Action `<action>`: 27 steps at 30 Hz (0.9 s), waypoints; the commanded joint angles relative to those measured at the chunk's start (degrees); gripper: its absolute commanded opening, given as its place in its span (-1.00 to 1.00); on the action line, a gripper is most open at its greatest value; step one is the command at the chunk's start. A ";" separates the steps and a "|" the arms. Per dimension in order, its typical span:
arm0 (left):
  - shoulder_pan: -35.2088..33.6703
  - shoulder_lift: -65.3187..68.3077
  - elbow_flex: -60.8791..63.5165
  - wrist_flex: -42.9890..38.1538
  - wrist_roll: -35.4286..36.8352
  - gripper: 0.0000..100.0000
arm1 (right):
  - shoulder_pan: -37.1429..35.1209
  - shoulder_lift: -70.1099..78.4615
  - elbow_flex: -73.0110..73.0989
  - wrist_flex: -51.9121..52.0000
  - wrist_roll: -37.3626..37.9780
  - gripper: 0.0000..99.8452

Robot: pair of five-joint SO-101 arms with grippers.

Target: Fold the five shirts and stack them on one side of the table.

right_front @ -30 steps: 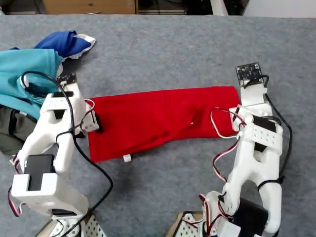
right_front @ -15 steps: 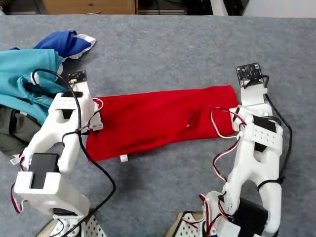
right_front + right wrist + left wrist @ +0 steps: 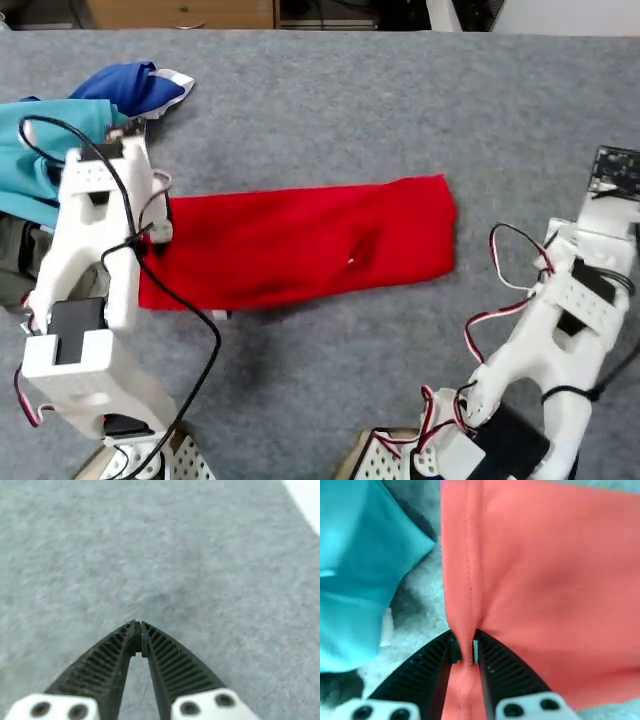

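A red shirt (image 3: pixel 300 245), folded into a long strip, lies across the middle of the grey table (image 3: pixel 330 110). My left gripper (image 3: pixel 465 652) is shut on the hem at the strip's left end; in the high view it (image 3: pixel 155 232) sits at that end, under the left arm. Right beside it is a teal shirt (image 3: pixel 360 555). My right gripper (image 3: pixel 139 637) is shut with nothing in it above bare grey table. The right arm (image 3: pixel 580 300) stands at the table's right side, apart from the red shirt's right end.
A heap of garments sits at the far left: a teal shirt (image 3: pixel 45 150), a blue one (image 3: pixel 130 85) and a dark olive one (image 3: pixel 15 265). Wooden furniture (image 3: pixel 180 12) lines the far edge.
My left gripper dragged the red shirt to the left, toward the heap. The right arm drew back to the right, away from the shirt's right end.
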 commanded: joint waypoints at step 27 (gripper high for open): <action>42.11 20.26 -52.22 12.84 16.26 -0.96 | 1.71 2.15 3.47 -11.69 -0.53 -0.99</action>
